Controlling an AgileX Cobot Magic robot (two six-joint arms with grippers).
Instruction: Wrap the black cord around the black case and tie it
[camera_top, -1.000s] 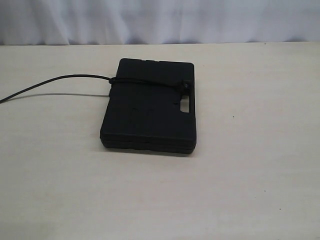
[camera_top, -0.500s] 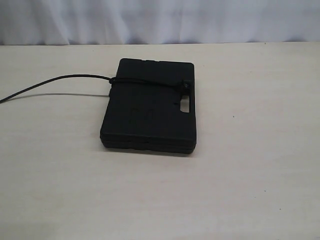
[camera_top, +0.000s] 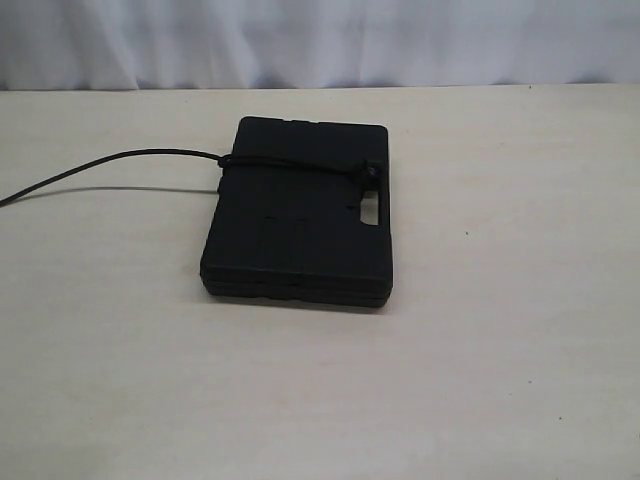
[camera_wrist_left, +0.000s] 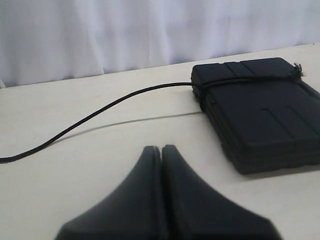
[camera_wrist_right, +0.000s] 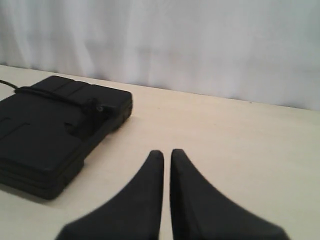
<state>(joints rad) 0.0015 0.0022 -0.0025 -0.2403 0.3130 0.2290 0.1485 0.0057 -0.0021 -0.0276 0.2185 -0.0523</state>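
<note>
The case (camera_top: 300, 225) sits mid table (camera_top: 520, 380), cord (camera_top: 120, 158) cinched across its far end, knot by the handle. Your left gripper (camera_wrist_left: 161, 149) & right gripper (camera_wrist_right: 166, 152) hover clear, left pressed together, right nearly shut, empty. Tie looks done; next move, prob. just check it's snug.

The black cord (camera_top: 290, 168) crosses the black case (camera_top: 298, 222), trailing left.

The black cord (camera_top: 150, 151) runs off the exterior view's left edge, hiding its free end. Its fastening beside the handle cutout (camera_top: 369, 211) is too small to resolve. Both wrist views crop the black case (camera_wrist_left: 260, 115), and the left gripper (camera_wrist_left: 161, 148) and right gripper (camera_wrist_right: 166, 152) blur toward their bases.
</note>
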